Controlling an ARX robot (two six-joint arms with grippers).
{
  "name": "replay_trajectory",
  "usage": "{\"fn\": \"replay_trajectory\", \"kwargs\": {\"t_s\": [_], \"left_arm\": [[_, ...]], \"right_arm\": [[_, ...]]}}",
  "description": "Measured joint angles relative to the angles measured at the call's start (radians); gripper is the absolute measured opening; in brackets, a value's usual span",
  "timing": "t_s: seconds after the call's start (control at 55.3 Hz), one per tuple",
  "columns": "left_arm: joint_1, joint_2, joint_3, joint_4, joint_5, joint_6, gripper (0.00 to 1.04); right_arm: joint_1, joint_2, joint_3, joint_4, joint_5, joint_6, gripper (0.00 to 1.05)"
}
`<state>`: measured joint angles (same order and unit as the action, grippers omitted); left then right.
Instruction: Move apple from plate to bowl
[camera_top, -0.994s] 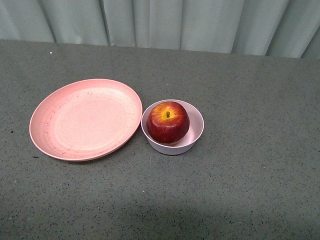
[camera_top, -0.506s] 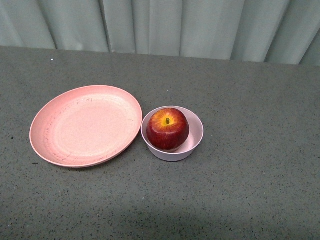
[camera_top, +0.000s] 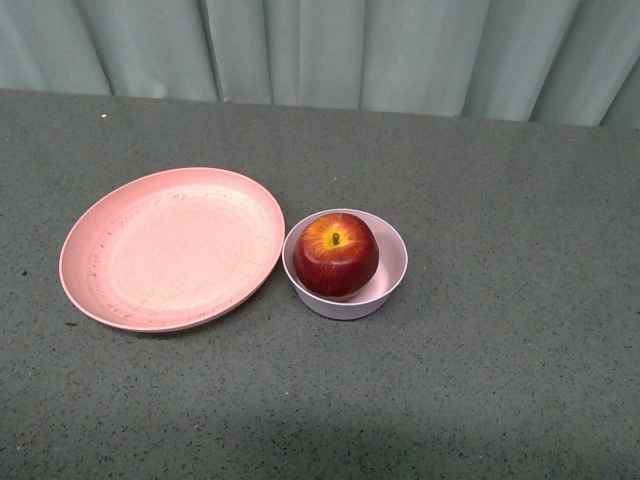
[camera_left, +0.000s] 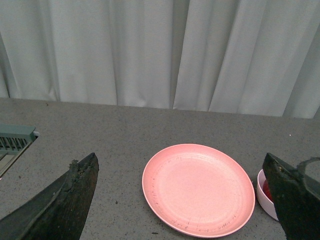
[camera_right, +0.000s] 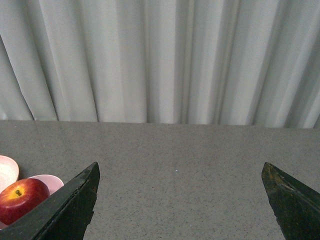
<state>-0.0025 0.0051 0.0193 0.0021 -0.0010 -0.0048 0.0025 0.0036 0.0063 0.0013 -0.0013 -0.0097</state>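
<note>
Already the apple sat in the bowl beside the bare plate, unmoved over the last second though the front view shifted slightly, and both grippers gaped wide, empty, suggesting completion.

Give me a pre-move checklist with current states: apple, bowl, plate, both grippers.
1. Apple sits inside the bowl: ok.
2. Plate holds nothing: ok.
3. Bowl upright on the table, beside the plate; whether rims touch: cannot tell.
4. Left gripper open, holding nothing, back from the plate: ok.
5. Right gripper open, holding nothing, clear of the bowl: ok.
6. Both arms out of the front view, nothing above the apple: ok.
</note>
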Motion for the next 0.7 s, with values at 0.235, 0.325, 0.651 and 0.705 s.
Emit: {"fn": "replay_trajectory", "kwargs": {"t_s": [0.235,0.325,0.651,0.705], "left_arm": [[0.0,0.0,0.0,0.0,0.0,0.0,0.98],[0.0,0.0,0.0,0.0,0.0,0.0,0.98],[0.0,0.0,0.0,0.0,0.0,0.0,0.98],[0.0,0.0,0.0,0.0,0.0,0.0,0.98]], "right_arm": [[0.0,0.0,0.0,0.0,0.0,0.0,0.95],[0.0,0.0,0.0,0.0,0.0,0.0,0.95],[0.0,0.0,0.0,0.0,0.0,0.0,0.95],[0.0,0.0,0.0,0.0,0.0,0.0,0.95]]}}
